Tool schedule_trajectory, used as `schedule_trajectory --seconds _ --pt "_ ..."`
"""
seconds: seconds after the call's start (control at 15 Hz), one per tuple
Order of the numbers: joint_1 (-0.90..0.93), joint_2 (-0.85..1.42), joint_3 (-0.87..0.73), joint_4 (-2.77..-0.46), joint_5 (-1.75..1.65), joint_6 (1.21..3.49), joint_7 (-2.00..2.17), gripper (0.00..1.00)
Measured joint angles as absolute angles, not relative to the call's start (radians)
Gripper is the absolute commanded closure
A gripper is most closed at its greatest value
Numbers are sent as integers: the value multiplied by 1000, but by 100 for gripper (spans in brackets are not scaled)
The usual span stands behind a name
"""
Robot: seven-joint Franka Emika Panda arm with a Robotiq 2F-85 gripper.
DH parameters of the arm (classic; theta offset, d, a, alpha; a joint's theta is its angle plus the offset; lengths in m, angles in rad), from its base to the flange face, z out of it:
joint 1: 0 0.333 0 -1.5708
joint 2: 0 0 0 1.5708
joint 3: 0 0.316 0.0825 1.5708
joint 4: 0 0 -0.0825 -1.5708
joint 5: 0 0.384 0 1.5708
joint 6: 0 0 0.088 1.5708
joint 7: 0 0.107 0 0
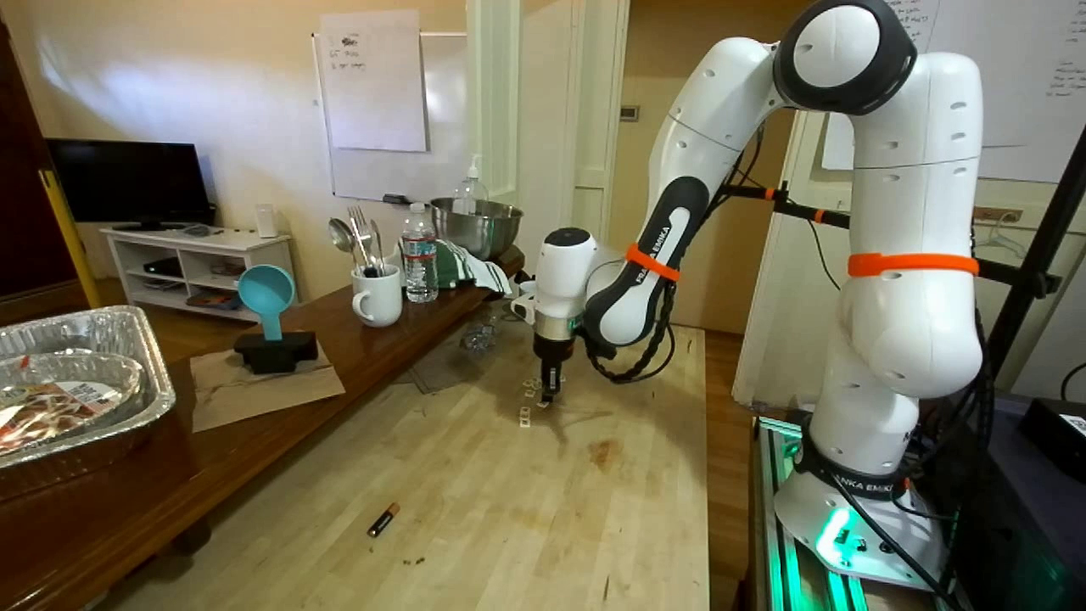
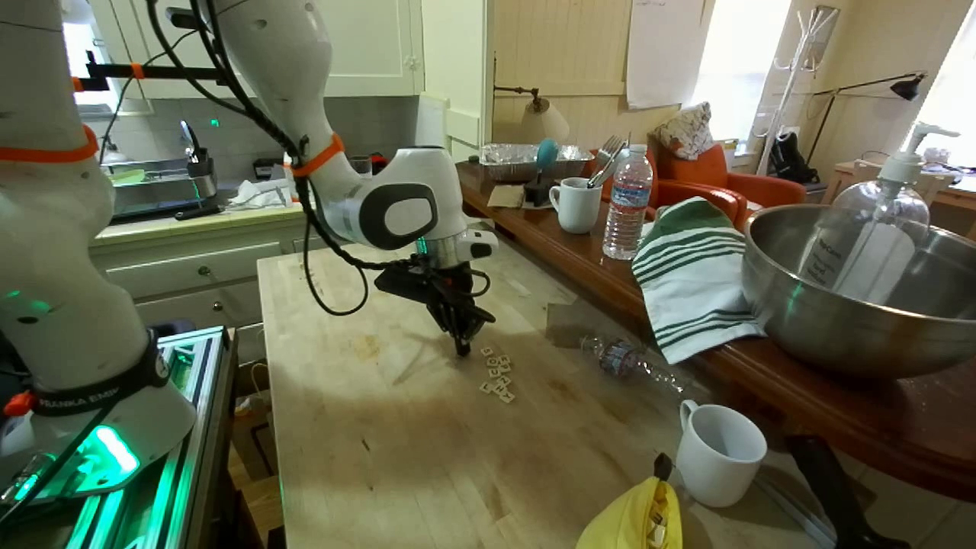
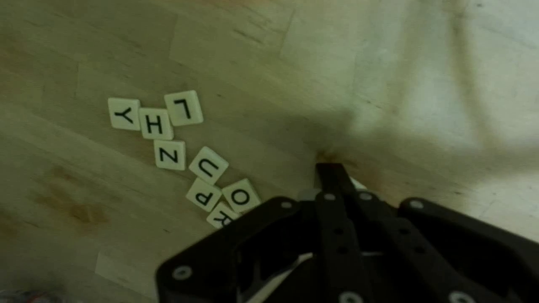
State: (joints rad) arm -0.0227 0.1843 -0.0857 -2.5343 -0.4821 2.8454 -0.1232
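In the wrist view, small, flat, square cream letter tiles with black capitals lay in a crooked chain, touching or nearly so; Y, H, L, N, U, P, O and R showed. To one side, the black fingers, dotted with screw heads, were pressed together. Their linkage hid the edge of the R. A pale sliver showed past the fingers; whether they touched it could not be told.

In an exterior view, the tiles sat just beside the fingers. Near them, a clear plastic bottle lay on its side. Well apart stood a glossy white mug, a yellow pouch just beside it. A rounded steel bowl and a green-and-white striped cloth rested on a brown wooden ledge.

In an exterior view, a black-and-copper cylindrical battery lay well apart from the tiles. The pale, narrow-planked wooden worktop bore a brown stain. Behind it, a whiteboard hung on a cream wall.
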Motion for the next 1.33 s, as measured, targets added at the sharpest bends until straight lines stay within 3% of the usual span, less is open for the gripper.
schedule_trajectory --seconds 1.33 --pt "-12 217 -102 -2503 -704 2907 -119 100"
